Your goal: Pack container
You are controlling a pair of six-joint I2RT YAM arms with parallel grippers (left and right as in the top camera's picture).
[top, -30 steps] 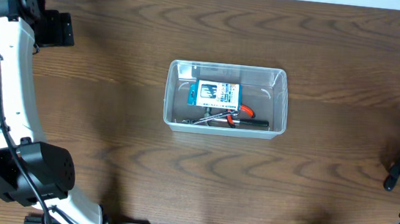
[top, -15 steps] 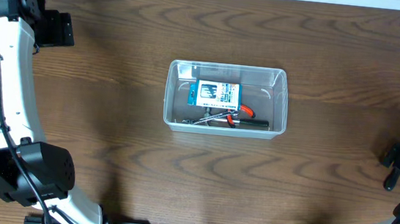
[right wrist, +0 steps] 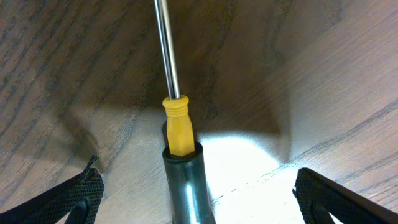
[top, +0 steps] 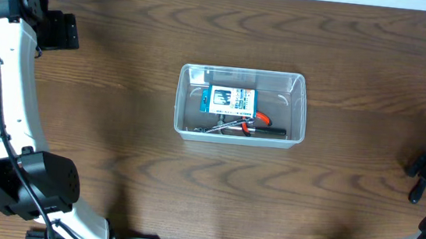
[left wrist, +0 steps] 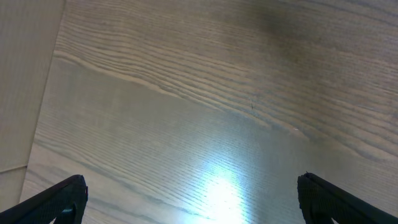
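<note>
The clear plastic container [top: 241, 106] stands mid-table and holds a blue-and-white box [top: 229, 99], orange-handled pliers [top: 252, 123] and a dark tool. My right gripper [top: 425, 176] is at the table's right edge, well away from the container. In the right wrist view a screwdriver [right wrist: 181, 143] with a yellow and dark handle lies on the wood between the open jaws of my right gripper [right wrist: 199, 185], touching neither finger, its steel shaft pointing away. My left gripper [left wrist: 193, 194] hangs open over bare wood at the far left corner [top: 58, 31].
The table's light back edge [left wrist: 25, 81] runs close by the left gripper. The left arm [top: 8, 92] stretches along the table's left side. Dark wooden tabletop [top: 191, 180] surrounds the container on all sides.
The right gripper has shifted slightly leftward at the table's right edge. The left arm and the container's contents have not moved.
</note>
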